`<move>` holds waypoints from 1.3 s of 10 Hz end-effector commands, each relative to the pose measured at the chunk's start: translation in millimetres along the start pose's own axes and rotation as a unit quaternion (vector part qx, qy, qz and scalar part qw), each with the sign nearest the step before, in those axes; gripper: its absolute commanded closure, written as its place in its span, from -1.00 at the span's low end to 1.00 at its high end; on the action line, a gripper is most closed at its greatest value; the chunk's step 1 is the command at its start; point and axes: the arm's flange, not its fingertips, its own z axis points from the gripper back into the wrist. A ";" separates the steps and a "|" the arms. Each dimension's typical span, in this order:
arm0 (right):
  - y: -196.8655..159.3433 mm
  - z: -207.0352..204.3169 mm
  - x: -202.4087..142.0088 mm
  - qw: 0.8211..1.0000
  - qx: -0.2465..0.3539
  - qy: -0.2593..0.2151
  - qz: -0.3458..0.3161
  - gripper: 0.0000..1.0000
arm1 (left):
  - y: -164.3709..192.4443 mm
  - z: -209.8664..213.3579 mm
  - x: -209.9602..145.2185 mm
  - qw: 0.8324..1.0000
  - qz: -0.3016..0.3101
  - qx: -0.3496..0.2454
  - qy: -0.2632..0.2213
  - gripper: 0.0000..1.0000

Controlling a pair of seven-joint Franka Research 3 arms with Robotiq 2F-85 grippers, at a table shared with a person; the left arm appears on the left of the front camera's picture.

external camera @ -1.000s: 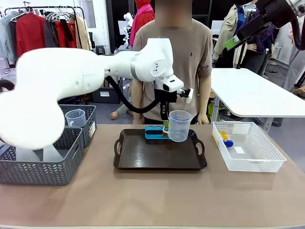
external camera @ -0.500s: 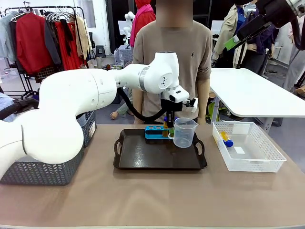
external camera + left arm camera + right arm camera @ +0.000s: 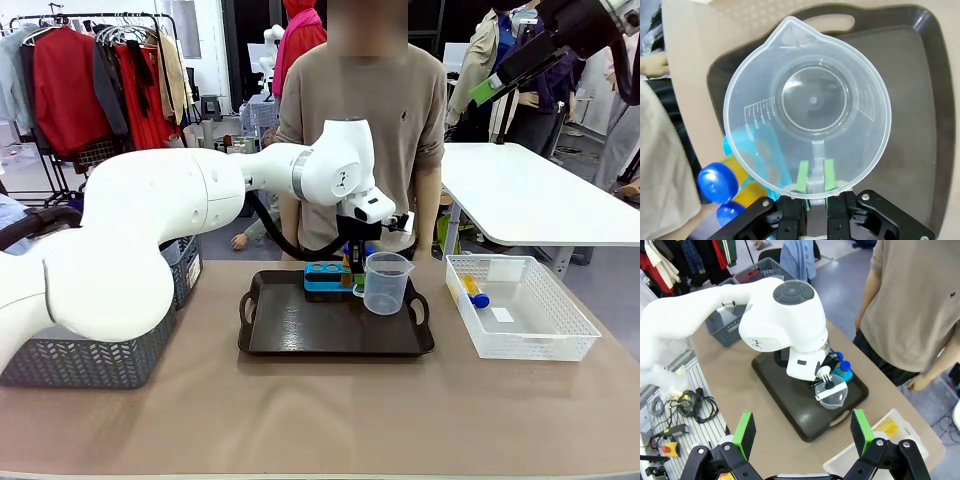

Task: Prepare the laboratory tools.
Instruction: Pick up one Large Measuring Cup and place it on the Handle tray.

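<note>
One-handed: pinches clear beaker [image 3: 812, 100] by its handle in left gripper [image 3: 813, 175], cup straight ahead, over dark tray [image 3: 920, 125]; blue-capped tubes [image 3: 717, 182] just beside. Shows right gripper [image 3: 802, 427] spread wide, empty, high above tray.

No word, brand or number can be read anywhere. The clear measuring beaker [image 3: 812, 100] carries white graduation lines with small numerals on its wall, seen from above through the plastic and too small and blurred to make out. The left arm [image 3: 775, 320] bears a small dark maker's mark. The person's shirt [image 3: 390, 100] has a tiny chest emblem. Neither is legible.
</note>
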 end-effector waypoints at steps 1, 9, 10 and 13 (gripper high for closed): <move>1.1 0.0 1.2 1.000 0.003 -0.005 0.002 -1.00 | -41.8 -2.0 -18.1 1.000 0.007 0.014 0.003 1.00; 1.1 0.0 1.2 1.000 0.003 -0.005 0.002 -1.00 | -64.2 43.5 -30.5 0.999 0.025 0.043 0.007 -1.00; 1.1 0.0 1.2 1.000 0.003 -0.005 0.002 -1.00 | -67.1 50.1 -32.5 0.999 0.025 0.047 0.008 -1.00; 1.1 0.0 1.2 1.000 0.003 -0.005 0.002 -1.00 | -73.1 58.4 -33.5 0.998 0.031 0.048 0.008 -1.00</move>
